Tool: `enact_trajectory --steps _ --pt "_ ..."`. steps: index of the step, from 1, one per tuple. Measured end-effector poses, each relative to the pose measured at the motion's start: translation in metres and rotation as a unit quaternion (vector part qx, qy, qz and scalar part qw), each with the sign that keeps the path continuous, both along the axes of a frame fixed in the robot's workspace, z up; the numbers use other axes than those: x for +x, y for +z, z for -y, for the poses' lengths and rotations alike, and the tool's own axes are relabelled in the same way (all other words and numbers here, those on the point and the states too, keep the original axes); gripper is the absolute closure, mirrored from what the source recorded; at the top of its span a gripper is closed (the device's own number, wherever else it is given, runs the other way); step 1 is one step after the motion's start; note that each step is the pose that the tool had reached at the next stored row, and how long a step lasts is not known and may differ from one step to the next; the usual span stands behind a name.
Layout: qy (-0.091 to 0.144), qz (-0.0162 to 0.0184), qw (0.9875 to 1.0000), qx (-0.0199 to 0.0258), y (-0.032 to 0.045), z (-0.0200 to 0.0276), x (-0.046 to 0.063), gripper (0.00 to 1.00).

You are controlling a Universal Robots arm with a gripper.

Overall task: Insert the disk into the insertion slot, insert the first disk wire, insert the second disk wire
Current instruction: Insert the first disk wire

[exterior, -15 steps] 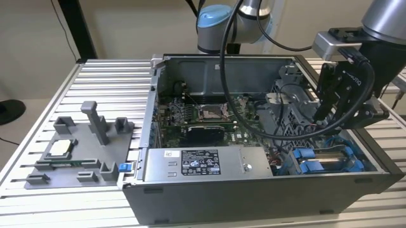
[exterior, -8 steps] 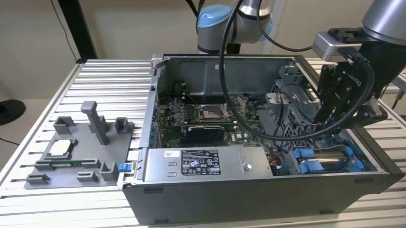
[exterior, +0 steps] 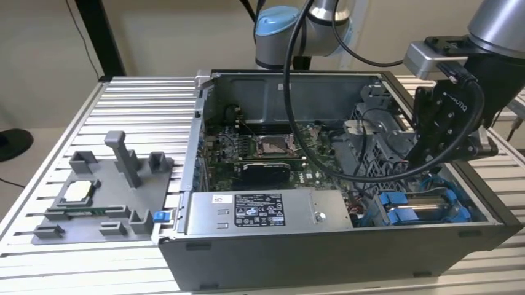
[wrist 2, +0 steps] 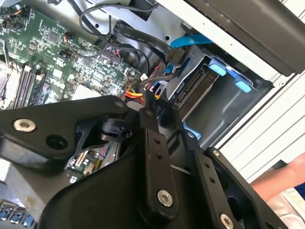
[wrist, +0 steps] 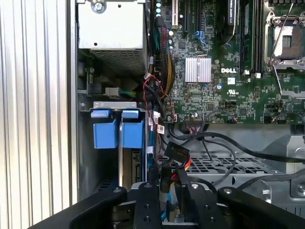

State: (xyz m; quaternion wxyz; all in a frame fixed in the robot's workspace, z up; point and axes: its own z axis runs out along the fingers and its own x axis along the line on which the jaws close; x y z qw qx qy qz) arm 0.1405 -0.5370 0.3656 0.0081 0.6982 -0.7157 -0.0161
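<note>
Closest in both wrist views are the black links of my claw (wrist: 167,193), and its fingers are closed on a black plug (wrist: 174,156) that trails red, yellow and black wires. The plug sticks out past my fingertips and sits just beside the slot (wrist 2: 226,112), a grey metal bay at the corner of the case (exterior: 328,261). The disk (wrist 2: 194,93) lies inside that slot, held in its blue carrier, with its connector edge turned toward the plug. I cannot tell whether plug and disk touch. Two blue tabs (wrist: 105,130) stand side by side at the slot's mouth. A tangle of black cables runs from the plug toward the green board (wrist: 224,90), which covers the floor of the case. The grey power supply (exterior: 258,212) with its black-and-white label sits along the front wall, to the exterior view's left of the slot. The case rests open-topped on a ribbed metal table (exterior: 139,98). Close beside it, on the exterior view's left, a grey fixture (exterior: 98,203) lies on the table. In the second wrist view, a person's arm (wrist 2: 281,179) shows beyond the case wall.
</note>
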Motion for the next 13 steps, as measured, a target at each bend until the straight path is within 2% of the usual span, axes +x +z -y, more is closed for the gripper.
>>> enact_trajectory --steps 13 --pt "0.000 0.0000 1.0000 -0.0001 0.0000 0.0001 0.0003 1.00"
